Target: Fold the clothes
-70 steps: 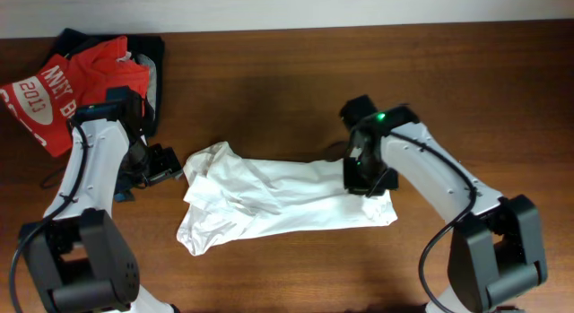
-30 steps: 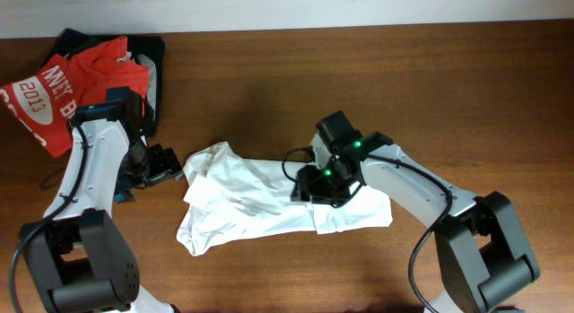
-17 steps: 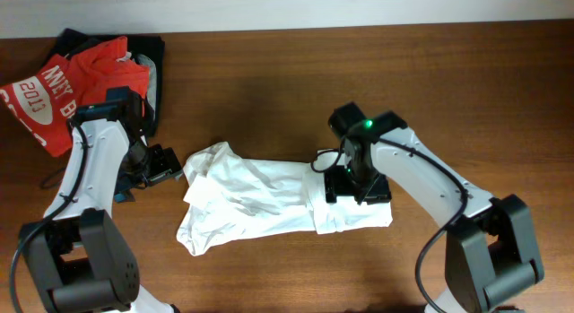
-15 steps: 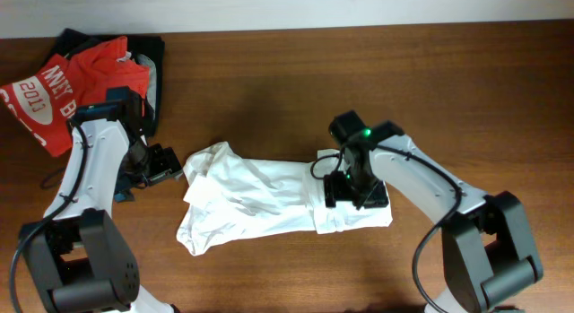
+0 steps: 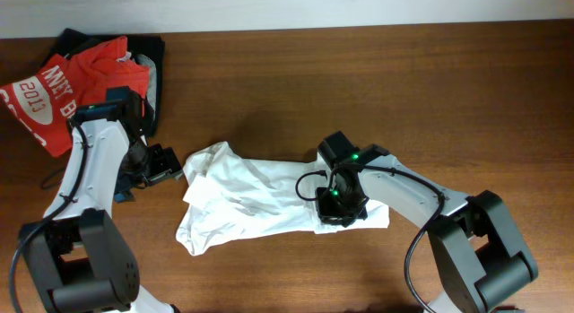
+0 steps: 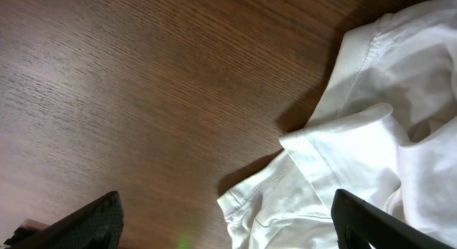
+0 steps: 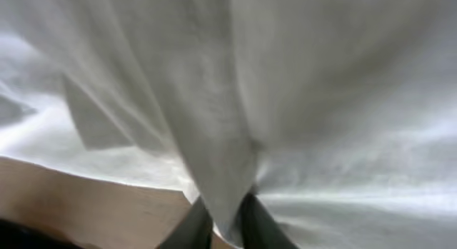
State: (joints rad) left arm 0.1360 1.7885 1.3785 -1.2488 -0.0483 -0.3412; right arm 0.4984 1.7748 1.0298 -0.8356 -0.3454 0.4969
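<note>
The clothes, a white T-shirt [image 5: 251,201], lie crumpled across the middle of the table, with the right end doubled over. My right gripper [image 5: 339,205] sits low on that doubled end. In the right wrist view it [image 7: 223,220] is shut on a pinched ridge of the white cloth [image 7: 285,99]. My left gripper [image 5: 175,165] hovers just left of the shirt's left edge. In the left wrist view it [image 6: 228,227] is open wide, and a hemmed sleeve corner of the shirt [image 6: 371,135] lies between and ahead of its fingers [image 6: 93,220], apart from them.
A red shirt [image 5: 63,80] with white lettering lies on a black garment [image 5: 148,57] at the back left corner, close behind my left arm. Bare brown wood [image 5: 269,89] stretches behind the shirt and to its right.
My right gripper stayed shut and shifted a little down and left. The left arm has not moved.
</note>
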